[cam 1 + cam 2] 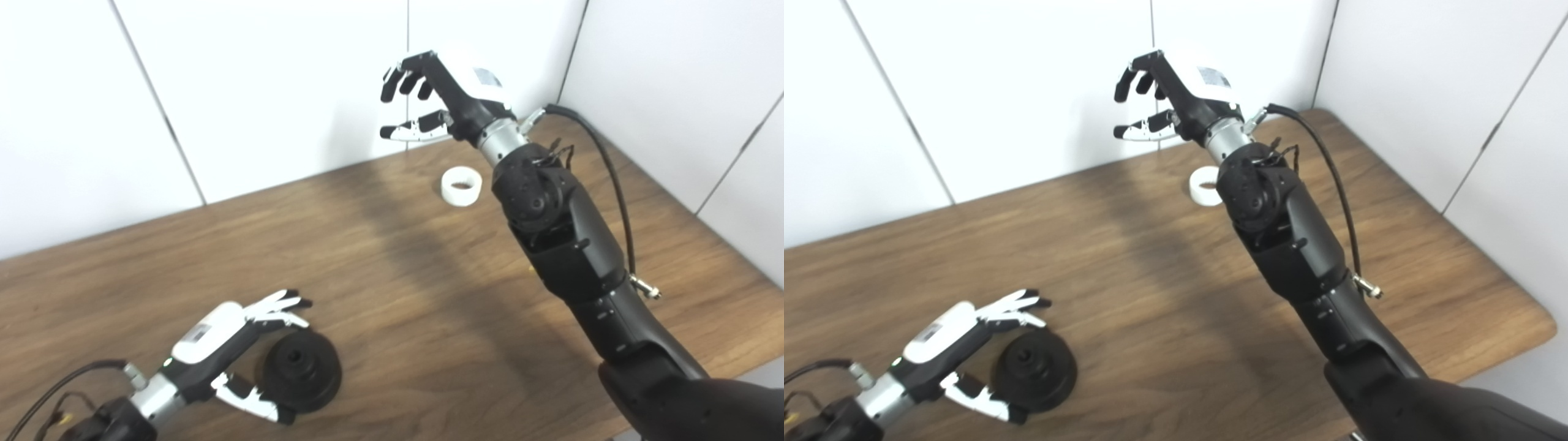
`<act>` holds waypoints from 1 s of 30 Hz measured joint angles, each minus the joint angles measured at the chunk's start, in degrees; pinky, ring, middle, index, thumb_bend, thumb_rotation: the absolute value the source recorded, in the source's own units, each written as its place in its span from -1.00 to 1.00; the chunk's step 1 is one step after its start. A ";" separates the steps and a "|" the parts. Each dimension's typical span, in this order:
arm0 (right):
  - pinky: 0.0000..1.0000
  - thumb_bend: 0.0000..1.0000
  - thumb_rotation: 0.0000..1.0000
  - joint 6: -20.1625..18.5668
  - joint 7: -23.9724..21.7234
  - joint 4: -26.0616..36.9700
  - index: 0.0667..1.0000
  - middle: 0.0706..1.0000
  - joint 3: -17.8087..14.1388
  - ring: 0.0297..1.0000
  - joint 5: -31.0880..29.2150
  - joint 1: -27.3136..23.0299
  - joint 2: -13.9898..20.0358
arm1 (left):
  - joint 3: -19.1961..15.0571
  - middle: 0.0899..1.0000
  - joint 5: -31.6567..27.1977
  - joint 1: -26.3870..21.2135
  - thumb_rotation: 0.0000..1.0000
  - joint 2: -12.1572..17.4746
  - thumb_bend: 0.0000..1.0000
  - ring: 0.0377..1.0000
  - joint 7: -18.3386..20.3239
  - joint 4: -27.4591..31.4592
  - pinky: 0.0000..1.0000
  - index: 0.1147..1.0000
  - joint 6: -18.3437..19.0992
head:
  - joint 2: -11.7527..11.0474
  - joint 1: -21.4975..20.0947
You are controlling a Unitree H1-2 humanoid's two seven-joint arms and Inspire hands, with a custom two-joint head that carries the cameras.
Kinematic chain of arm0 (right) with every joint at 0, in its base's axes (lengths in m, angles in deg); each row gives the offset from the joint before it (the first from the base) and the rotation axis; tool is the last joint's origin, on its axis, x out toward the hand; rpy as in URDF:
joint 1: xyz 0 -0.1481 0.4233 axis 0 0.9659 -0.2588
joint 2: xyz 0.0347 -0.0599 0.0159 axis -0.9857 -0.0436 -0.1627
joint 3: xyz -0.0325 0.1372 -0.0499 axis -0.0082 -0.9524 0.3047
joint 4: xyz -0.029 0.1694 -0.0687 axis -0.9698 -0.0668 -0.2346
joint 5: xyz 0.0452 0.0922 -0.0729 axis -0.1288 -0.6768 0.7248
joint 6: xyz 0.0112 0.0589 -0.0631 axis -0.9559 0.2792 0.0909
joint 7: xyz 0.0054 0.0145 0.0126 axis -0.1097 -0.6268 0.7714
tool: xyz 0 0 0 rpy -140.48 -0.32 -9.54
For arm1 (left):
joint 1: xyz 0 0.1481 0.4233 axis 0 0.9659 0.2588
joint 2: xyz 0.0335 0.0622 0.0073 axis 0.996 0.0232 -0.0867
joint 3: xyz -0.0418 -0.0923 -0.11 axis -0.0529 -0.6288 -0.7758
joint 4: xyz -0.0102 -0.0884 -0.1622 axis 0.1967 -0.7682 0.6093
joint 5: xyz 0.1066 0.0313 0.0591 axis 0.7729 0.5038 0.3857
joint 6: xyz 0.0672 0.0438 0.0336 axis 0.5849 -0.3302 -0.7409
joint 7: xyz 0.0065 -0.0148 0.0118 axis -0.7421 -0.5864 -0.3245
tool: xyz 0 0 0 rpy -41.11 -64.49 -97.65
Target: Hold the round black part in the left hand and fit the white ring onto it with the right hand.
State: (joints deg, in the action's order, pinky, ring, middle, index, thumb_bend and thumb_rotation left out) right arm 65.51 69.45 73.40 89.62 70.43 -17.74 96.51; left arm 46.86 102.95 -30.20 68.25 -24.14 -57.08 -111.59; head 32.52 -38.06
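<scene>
The round black part lies flat on the wooden table near the front left; it is a disc with a raised hub and a centre hole. My left hand is open around its left side, fingers above it and thumb below, not gripping it. The white ring stands on the table near the back wall, partly hidden by my right forearm in the right eye view. My right hand hovers open, raised above and a little behind the ring, holding nothing.
White wall panels close off the back and right of the table. My right forearm with its black cable stretches over the table's right half. The table's rounded front right corner shows in the right eye view.
</scene>
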 measured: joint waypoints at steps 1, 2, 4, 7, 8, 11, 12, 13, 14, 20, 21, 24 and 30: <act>0.03 0.02 -0.70 -0.76 -1.04 -0.74 -0.08 0.45 0.42 0.34 0.63 0.04 0.74 | 0.12 0.79 -0.16 -0.02 -0.87 0.09 0.04 0.93 0.00 0.00 0.75 -0.15 0.00 | 0.00 -0.17; 0.03 0.02 -0.69 -1.46 -2.04 -1.23 -0.08 0.47 0.82 0.36 1.30 0.04 1.38 | 0.23 0.78 -0.37 -0.02 -0.87 0.18 0.04 0.92 -0.07 -0.01 0.74 -0.15 0.00 | 0.00 -0.35; 0.06 0.03 -0.69 -2.07 -4.00 -2.31 -0.07 0.51 1.65 0.40 2.11 -0.07 2.97 | 0.44 0.78 -0.55 -0.11 -0.87 0.31 0.04 0.92 -0.18 -0.04 0.75 -0.16 0.00 | 0.00 -0.35; 0.17 0.03 -0.68 -2.15 -5.64 -4.78 -0.07 0.58 2.57 0.51 3.28 -0.78 4.76 | 0.89 0.77 -1.27 -0.18 -0.87 0.56 0.04 0.91 -0.54 -0.16 0.75 -0.16 0.00 | -0.35 -0.88; 0.22 0.28 -0.49 -2.10 -5.99 -5.99 0.19 0.62 2.91 0.57 3.48 -1.14 5.28 | 1.02 0.77 -1.45 -0.19 -0.87 0.60 0.04 0.91 -0.67 -0.21 0.74 -0.16 0.00 | -0.35 -0.88; 0.38 0.47 -0.26 -1.89 -7.30 -8.81 0.37 0.75 4.19 0.74 3.56 -2.02 6.87 | 1.11 0.78 -1.66 -0.26 -0.87 0.67 0.04 0.93 -0.79 -0.22 0.76 -0.16 0.00 | -0.35 -0.79; 0.41 0.49 -0.24 -1.86 -8.39 -9.51 0.38 0.77 4.73 0.76 3.51 -2.42 7.56 | 1.10 0.78 -1.74 -0.25 -0.87 0.81 0.04 0.93 -0.76 -0.22 0.76 -0.16 -0.01 | -0.35 -0.79; 0.48 0.52 -0.20 -1.85 -9.25 -10.10 0.40 0.80 5.05 0.80 3.42 -2.81 8.14 | 1.08 0.78 -1.78 -0.27 -0.87 0.90 0.04 0.93 -0.76 -0.21 0.76 -0.15 -0.01 | -0.35 -0.79; 0.59 0.54 -0.16 -1.89 -10.67 -10.47 0.42 0.84 5.23 0.85 3.29 -3.22 8.75 | 1.06 0.79 -1.78 -0.26 -0.87 0.99 0.04 0.94 -0.72 -0.21 0.76 -0.15 -0.01 | -0.18 -0.70; 0.98 0.70 -0.08 -3.52 -18.76 -10.91 0.49 0.95 6.20 0.99 1.98 -5.22 12.09 | 0.94 0.78 -1.88 -0.25 -0.87 1.34 0.04 0.92 -0.71 -0.16 0.69 -0.16 -0.01 | 0.00 -0.62; 0.99 0.74 -0.07 -4.06 -20.21 -10.94 0.51 0.97 6.27 1.00 1.36 -5.41 12.46 | 0.95 0.77 -1.93 -0.25 -0.87 1.40 0.04 0.91 -0.72 -0.17 0.68 -0.16 -0.01 | 0.00 -0.62; 1.00 0.86 -0.07 -5.55 -24.26 -10.95 0.55 1.00 6.25 1.00 0.51 -5.54 12.81 | 0.99 0.78 -2.06 -0.24 -0.87 1.52 0.04 0.91 -0.81 -0.17 0.66 -0.16 -0.01 | 0.18 -0.53; 0.99 1.00 -0.04 -6.01 -30.40 -11.71 0.68 1.00 5.76 1.00 0.26 -5.59 12.84 | 0.83 0.77 -2.11 -0.39 -0.87 1.76 0.04 0.91 -0.95 -0.16 0.68 -0.16 -0.01 | 0.26 -0.44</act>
State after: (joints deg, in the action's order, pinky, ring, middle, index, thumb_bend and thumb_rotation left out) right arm 59.50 39.06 61.68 95.38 70.69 -23.33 109.35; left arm 47.69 100.84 -30.59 70.01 -25.09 -57.24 -111.60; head 32.78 -38.50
